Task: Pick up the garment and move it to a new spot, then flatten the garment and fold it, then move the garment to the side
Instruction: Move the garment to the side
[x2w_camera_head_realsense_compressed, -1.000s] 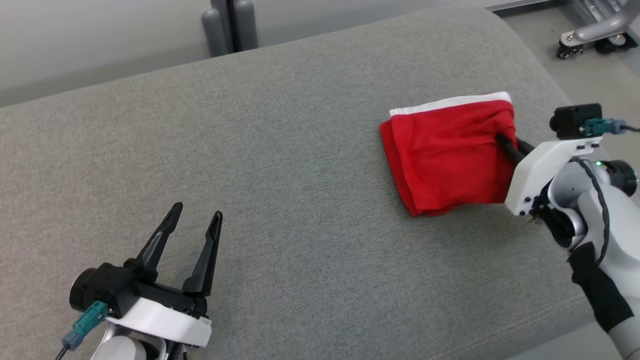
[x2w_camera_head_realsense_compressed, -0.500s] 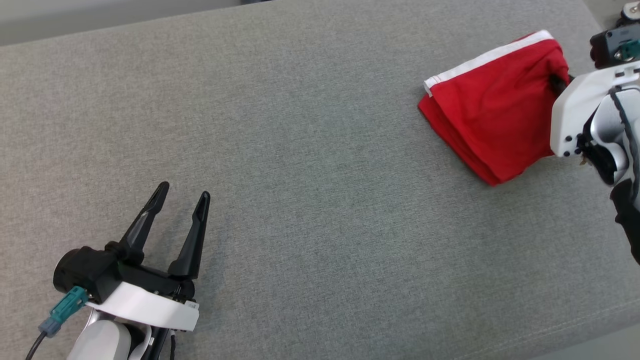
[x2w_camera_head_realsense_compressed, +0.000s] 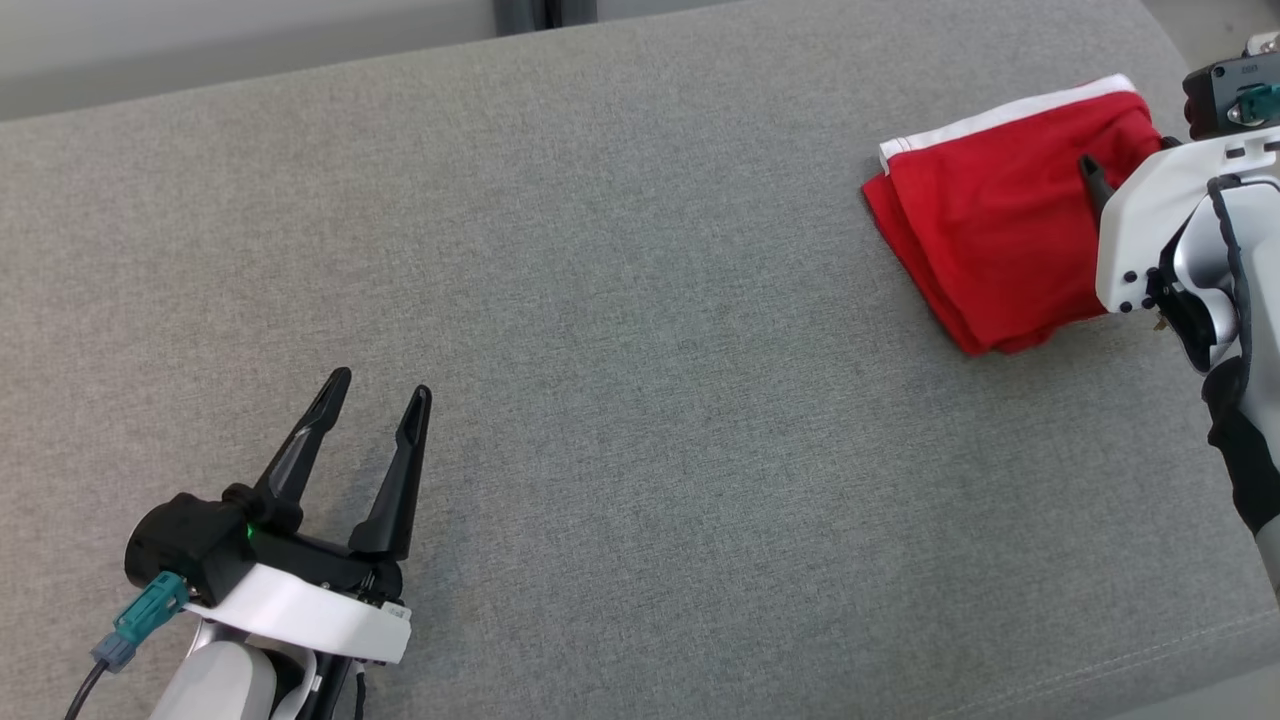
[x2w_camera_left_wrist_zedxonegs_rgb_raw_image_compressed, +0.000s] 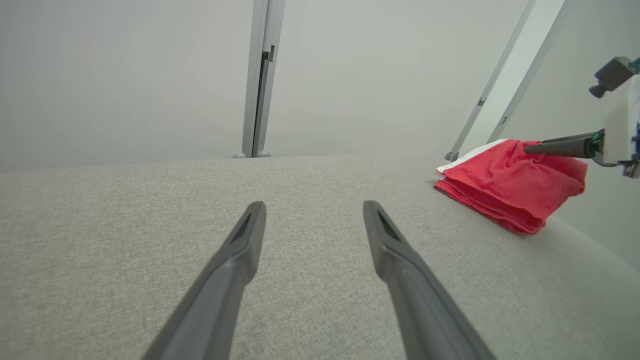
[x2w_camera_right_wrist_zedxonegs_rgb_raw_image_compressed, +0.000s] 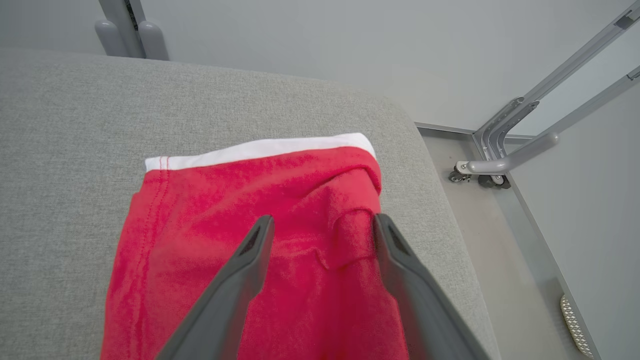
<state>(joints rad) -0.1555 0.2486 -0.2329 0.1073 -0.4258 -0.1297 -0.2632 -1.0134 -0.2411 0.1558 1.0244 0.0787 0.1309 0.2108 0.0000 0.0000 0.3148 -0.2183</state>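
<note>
The garment (x2w_camera_head_realsense_compressed: 990, 230) is red with a white band, folded into a thick pad near the far right corner of the grey fabric surface (x2w_camera_head_realsense_compressed: 640, 300). My right gripper (x2w_camera_head_realsense_compressed: 1120, 155) hovers over its right part, open, fingers straddling a raised fold (x2w_camera_right_wrist_zedxonegs_rgb_raw_image_compressed: 350, 235); nothing is gripped. The right wrist view has the garment (x2w_camera_right_wrist_zedxonegs_rgb_raw_image_compressed: 200, 225) under the spread right gripper (x2w_camera_right_wrist_zedxonegs_rgb_raw_image_compressed: 324, 220). My left gripper (x2w_camera_head_realsense_compressed: 381, 384) rests open at the lower left, far from the cloth. The left wrist view looks past the left gripper (x2w_camera_left_wrist_zedxonegs_rgb_raw_image_compressed: 314, 205) to the garment (x2w_camera_left_wrist_zedxonegs_rgb_raw_image_compressed: 505, 185) and the right gripper (x2w_camera_left_wrist_zedxonegs_rgb_raw_image_compressed: 527, 148).
The surface's rounded right edge (x2w_camera_right_wrist_zedxonegs_rgb_raw_image_compressed: 440, 200) runs just beside the garment, with floor below it. A wheeled metal frame (x2w_camera_right_wrist_zedxonegs_rgb_raw_image_compressed: 480, 175) stands on that floor. A grey upright post (x2w_camera_head_realsense_compressed: 540, 12) rises behind the far edge.
The right gripper has gone from shut on the garment's right edge to open, and the cloth has settled on the surface. The head camera shifted. The left gripper stays open.
</note>
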